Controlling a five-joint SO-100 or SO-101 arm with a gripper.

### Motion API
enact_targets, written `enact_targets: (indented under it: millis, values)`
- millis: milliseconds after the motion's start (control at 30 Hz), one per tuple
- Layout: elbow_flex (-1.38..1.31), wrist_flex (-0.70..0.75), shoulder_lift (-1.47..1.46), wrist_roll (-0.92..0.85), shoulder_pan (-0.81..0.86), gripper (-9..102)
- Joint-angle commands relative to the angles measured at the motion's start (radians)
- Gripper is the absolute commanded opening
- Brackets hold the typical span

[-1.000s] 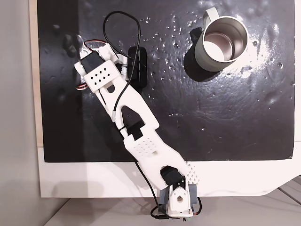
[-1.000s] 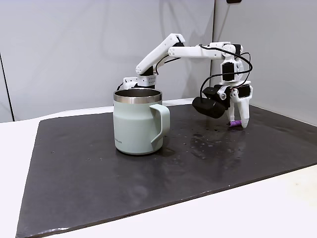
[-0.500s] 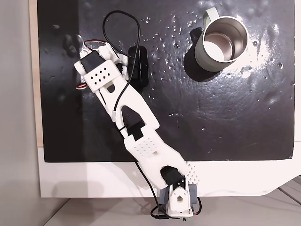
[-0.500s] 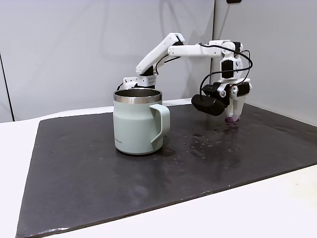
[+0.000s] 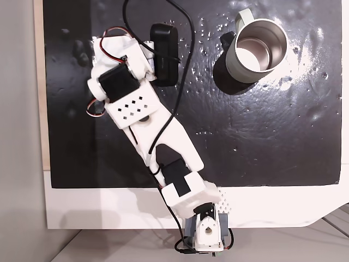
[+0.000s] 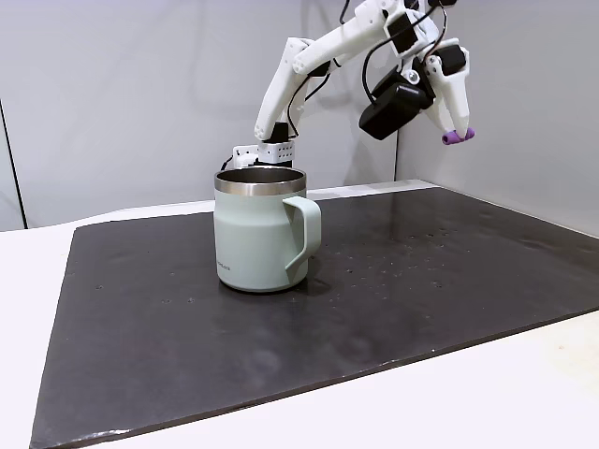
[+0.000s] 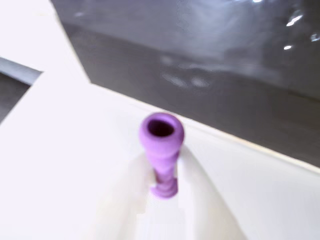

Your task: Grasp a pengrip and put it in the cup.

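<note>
Pengrip (image 6: 458,137) above dark mat (image 6: 374,299)

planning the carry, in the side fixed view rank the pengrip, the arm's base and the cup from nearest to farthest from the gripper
1. The pengrip: pinched in the gripper, raised at upper right.
2. The cup: on the dark mat, lower left.
3. The arm's base: behind the cup, left of and below the gripper, farthest.

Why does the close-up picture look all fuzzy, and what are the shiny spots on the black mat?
In the wrist view the pengrip is fairly sharp, but the white hand around it is washed out and the mat behind is blurred. In a fixed view from above, lamp glare makes bright patches on the glossy black mat near the cup.
</note>
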Motion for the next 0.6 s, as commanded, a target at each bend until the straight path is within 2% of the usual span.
enact_targets:
  millis: [0,267,567]
  values:
    - [-0.018,0.009,0.12,-0.021,0.043,0]
    - [0.067,0.052,0.199,-0.023,0.126,0]
    - [0.121,0.127,0.308,-0.044,0.41,0]
